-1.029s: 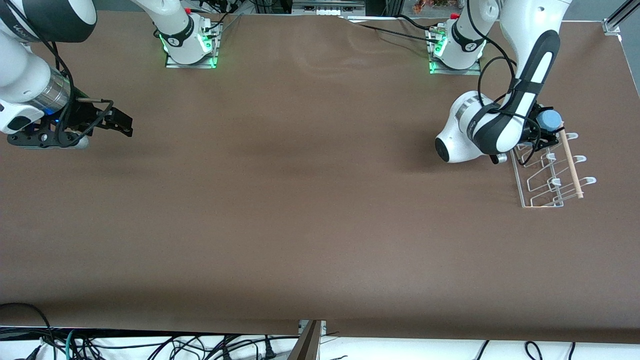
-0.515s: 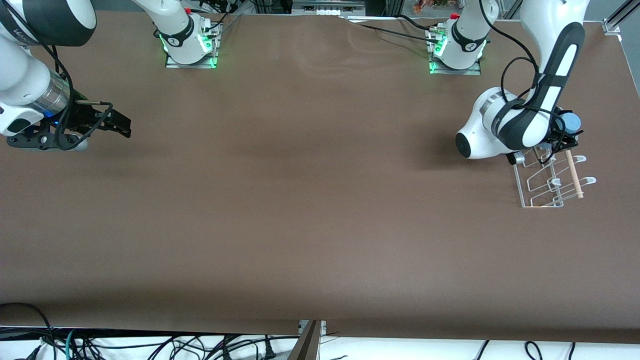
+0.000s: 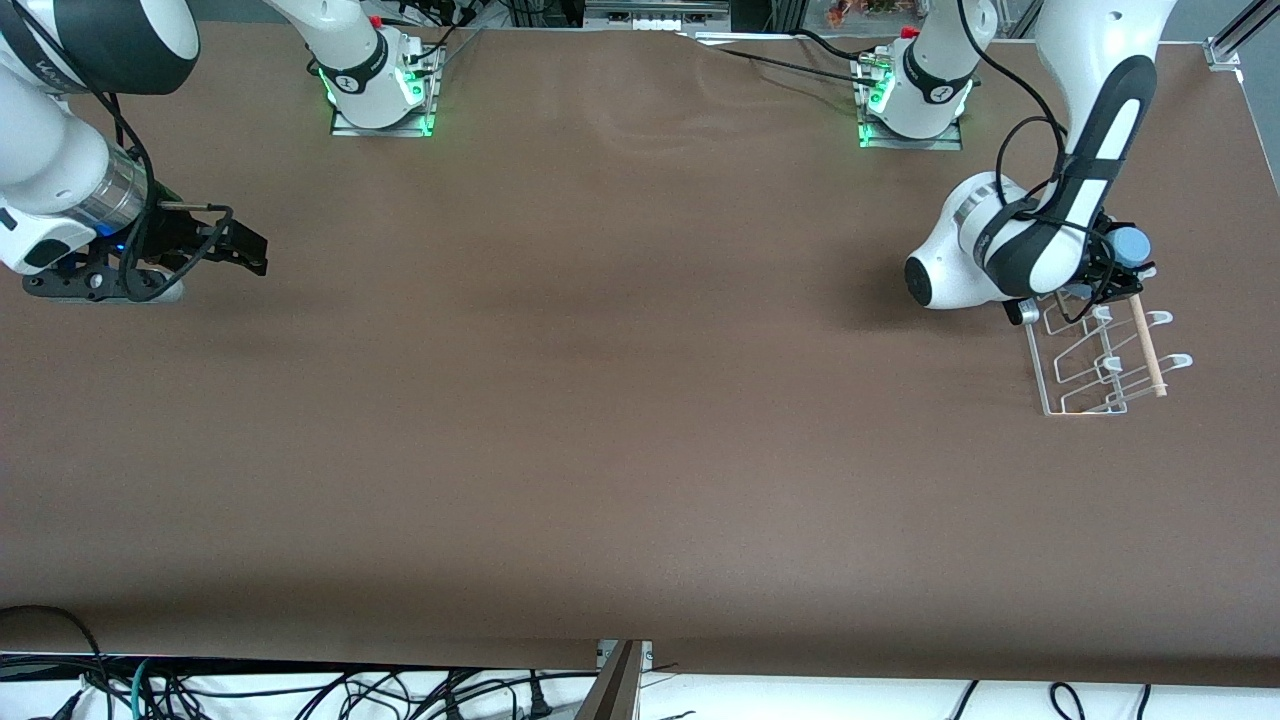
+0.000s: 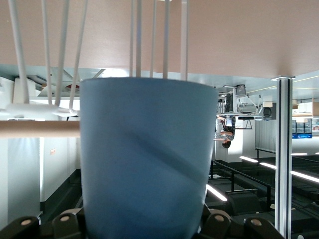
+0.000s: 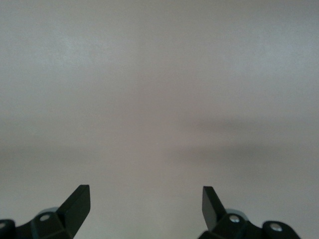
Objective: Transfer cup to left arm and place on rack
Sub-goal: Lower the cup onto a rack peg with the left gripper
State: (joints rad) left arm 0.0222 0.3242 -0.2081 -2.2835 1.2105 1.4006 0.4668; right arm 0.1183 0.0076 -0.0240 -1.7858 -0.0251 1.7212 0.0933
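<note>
The light-blue cup (image 3: 1131,244) hangs upside down, its wide mouth turned toward the table, with my left gripper (image 3: 1118,262) shut on it. It is over the end of the clear wire rack (image 3: 1098,352) that lies nearest the robots' bases. In the left wrist view the cup (image 4: 147,159) fills the middle, with the rack's pegs (image 4: 159,35) and its wooden dowel (image 4: 40,128) close by it. My right gripper (image 3: 246,251) waits high over the table at the right arm's end, open and empty, its fingers (image 5: 79,200) wide apart above bare brown cloth.
The rack's wooden dowel (image 3: 1147,345) runs along its side toward the left arm's end of the table. The left arm's white elbow (image 3: 960,255) hangs low beside the rack. The arm bases (image 3: 380,90) stand on the brown tablecloth (image 3: 620,380).
The left arm carried the cup toward the left arm's end of the table, over the rack's first pegs, then eased slightly back. The right arm hardly shifted.
</note>
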